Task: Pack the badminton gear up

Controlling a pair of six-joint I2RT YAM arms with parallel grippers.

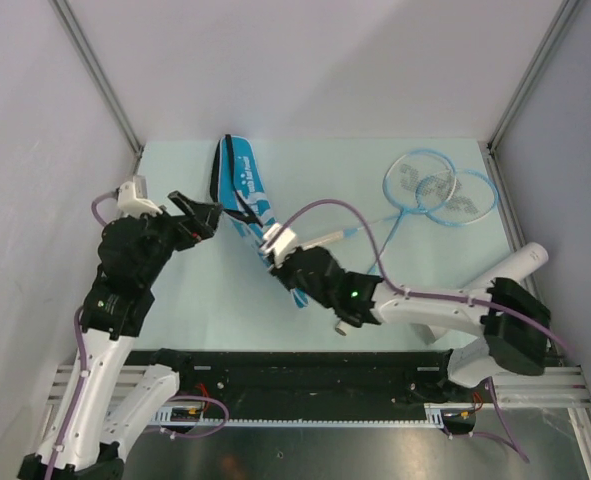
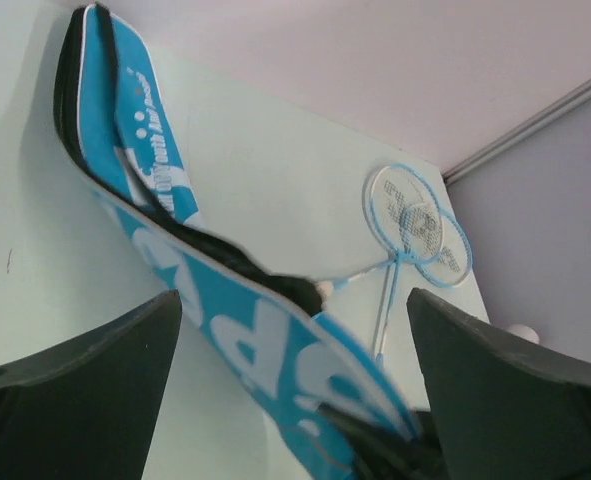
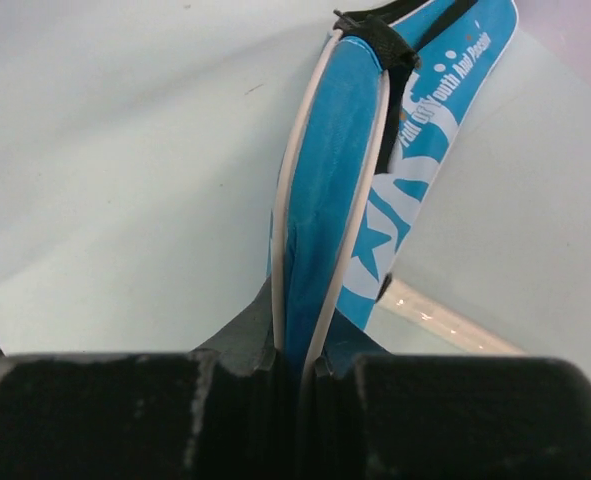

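The blue racket cover [image 1: 243, 195] lettered "SPORT" lies slanted across the table middle, its black strap along one edge. My right gripper [image 1: 287, 265] is shut on the cover's near end, and the white-piped edge [image 3: 325, 200] rises straight out of its jaws [image 3: 310, 365]. My left gripper [image 1: 203, 215] is open just left of the cover. In the left wrist view the cover [image 2: 245, 320] crosses the gap between the wide-apart fingers [image 2: 85, 390], touching neither. Two light-blue rackets [image 1: 440, 190] lie overlapped at the back right. A white handle [image 3: 445, 320] runs under the cover.
A long white tube [image 1: 510, 268] lies at the right edge of the table beside my right arm. Grey walls with metal posts close in the table on the left, back and right. The black rail with the arm bases runs along the near edge.
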